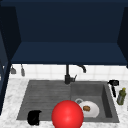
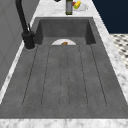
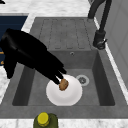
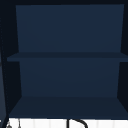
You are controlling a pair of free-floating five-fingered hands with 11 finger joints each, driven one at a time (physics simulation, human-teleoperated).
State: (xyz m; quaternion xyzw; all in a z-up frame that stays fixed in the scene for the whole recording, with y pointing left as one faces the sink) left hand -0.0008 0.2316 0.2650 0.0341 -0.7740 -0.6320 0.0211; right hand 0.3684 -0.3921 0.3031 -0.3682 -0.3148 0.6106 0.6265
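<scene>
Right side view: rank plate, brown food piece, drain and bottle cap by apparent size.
1. plate
2. bottle cap, though nearness to the camera inflates it
3. drain and brown food piece: look alike, not ranked

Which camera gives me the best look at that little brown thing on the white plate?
The right side view: the brown item lies unobstructed on the white plate, a hand reaching to it. The front and left side views show it small and distant.

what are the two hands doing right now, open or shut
Left hand: cannot be told.
Right hand: open, holding nothing, beside the green bottle.
</scene>
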